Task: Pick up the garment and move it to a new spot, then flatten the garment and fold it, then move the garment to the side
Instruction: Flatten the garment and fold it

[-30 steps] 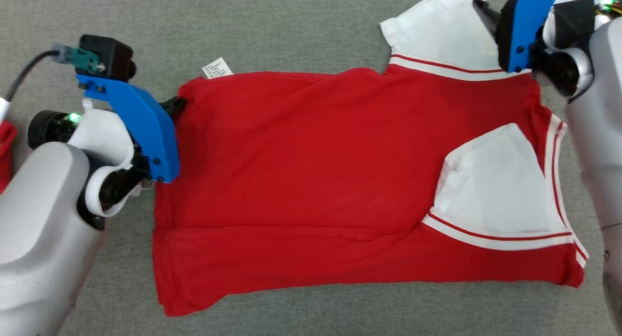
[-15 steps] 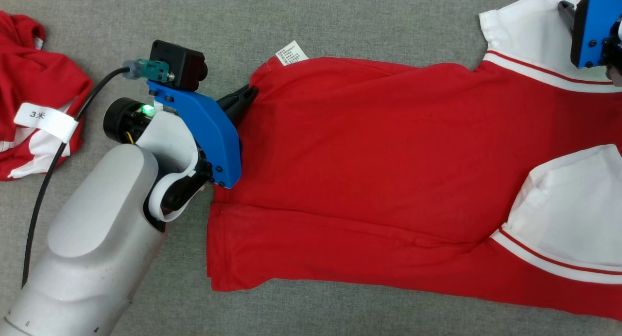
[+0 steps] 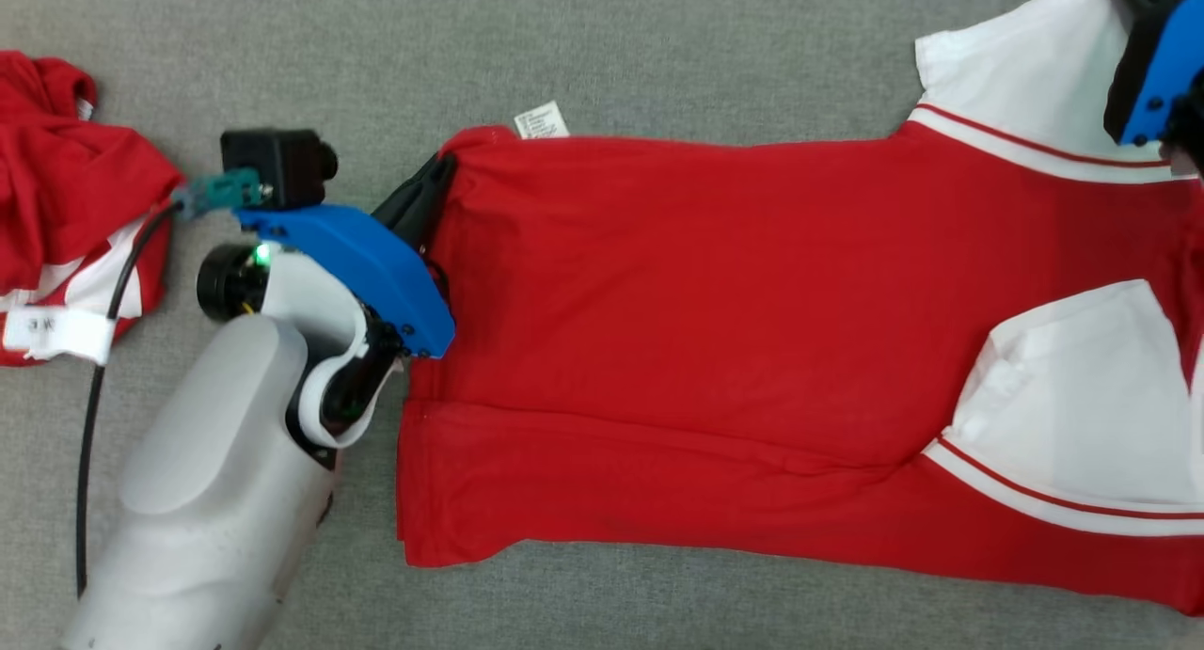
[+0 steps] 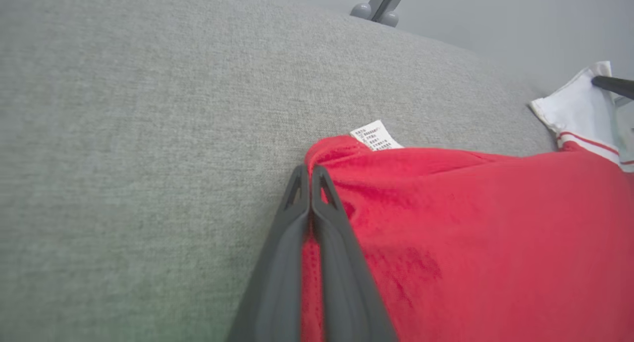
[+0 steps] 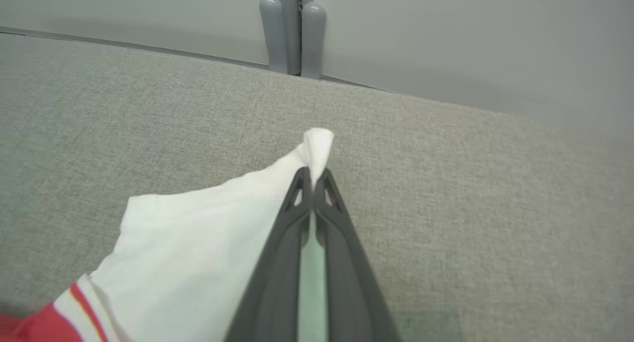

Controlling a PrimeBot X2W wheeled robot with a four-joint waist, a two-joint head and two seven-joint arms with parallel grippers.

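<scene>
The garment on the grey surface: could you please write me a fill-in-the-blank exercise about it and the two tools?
The left tool is shut on the garment's ____ corner.
The right tool is shut on its ____ sleeve.
The care label pokes out near the ____ tool.
Missing: red; white; left.

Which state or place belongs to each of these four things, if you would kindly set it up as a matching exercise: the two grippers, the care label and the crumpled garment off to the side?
Things:
1. left gripper
2. right gripper
3. care label
4. crumpled garment

States or places:
A. shut on the tip of the white sleeve
B. heaped by itself at the head view's left edge
C. shut on a corner of the red shirt
D. sticking out past the shirt's far edge

Pairs: 1-C, 2-A, 3-D, 4-B.
</scene>
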